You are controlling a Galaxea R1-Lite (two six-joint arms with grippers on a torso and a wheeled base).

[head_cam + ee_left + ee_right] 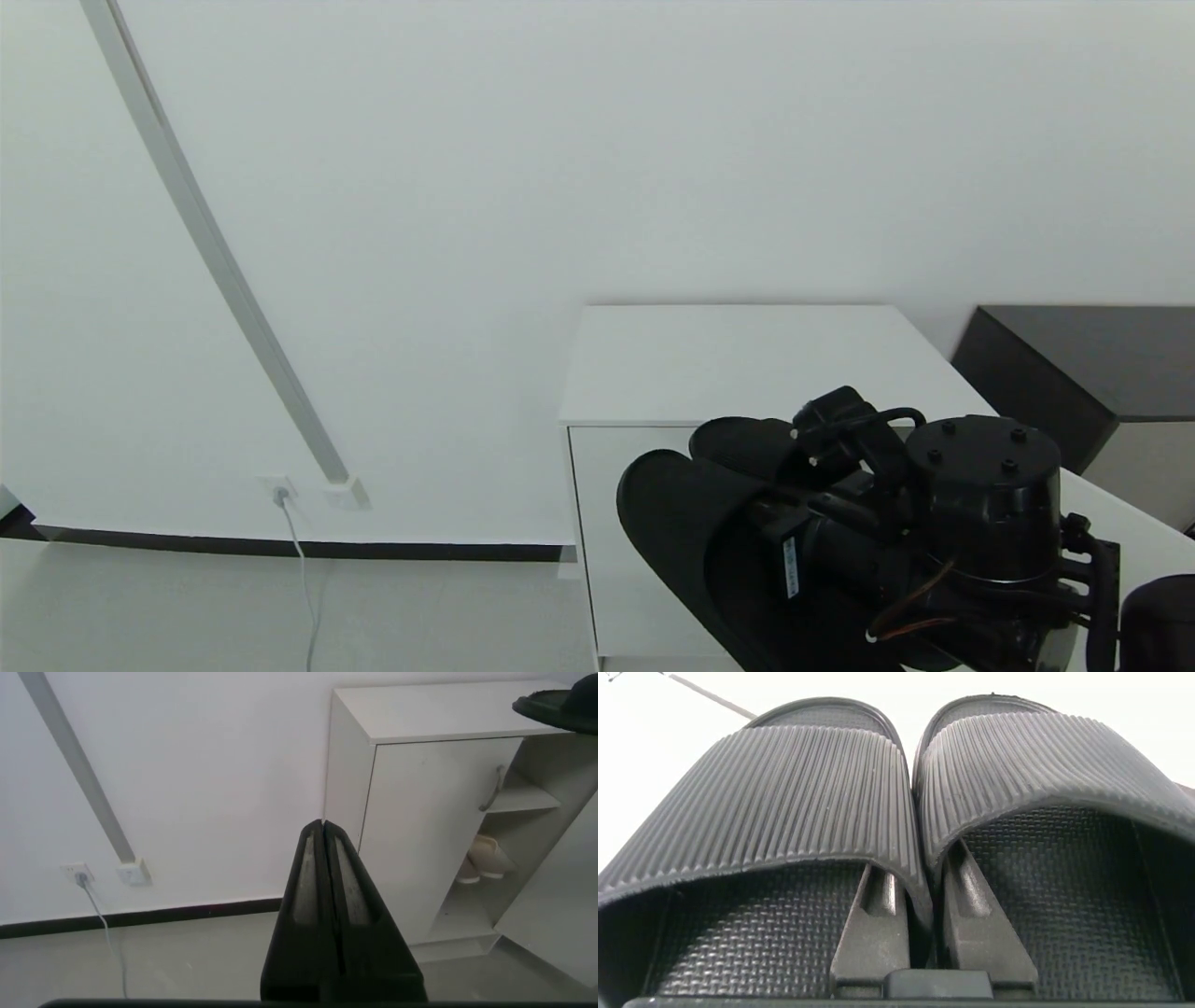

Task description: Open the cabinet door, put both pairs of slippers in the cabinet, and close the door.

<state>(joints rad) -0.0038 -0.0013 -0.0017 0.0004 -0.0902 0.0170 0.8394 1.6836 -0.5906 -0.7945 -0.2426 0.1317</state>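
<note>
Right arm's the one that matters: right gripper (917, 873) is clamped on the pair of black ribbed rubber slide slippers (878, 793), its fingers (868, 929) under the straps, pinching the two inner edges together so they sit side by side. Long axis runs straight out from the wrist, toes leading twd the wall. The pair is up in front of the white flat-topped cabinet (728, 364), about level w/ its top. The open side w/ shelves (528, 798) lies lower, on the robot's right half of the cabinet. A pale pair of slippers (486, 854) already sits on a lower shelf. So I'd guess next is down and fwd into a free shelf. Left gripper (324, 831) is off to the left, well apart from the cabinet, fingers pressed together, nothing btwn them.
</note>
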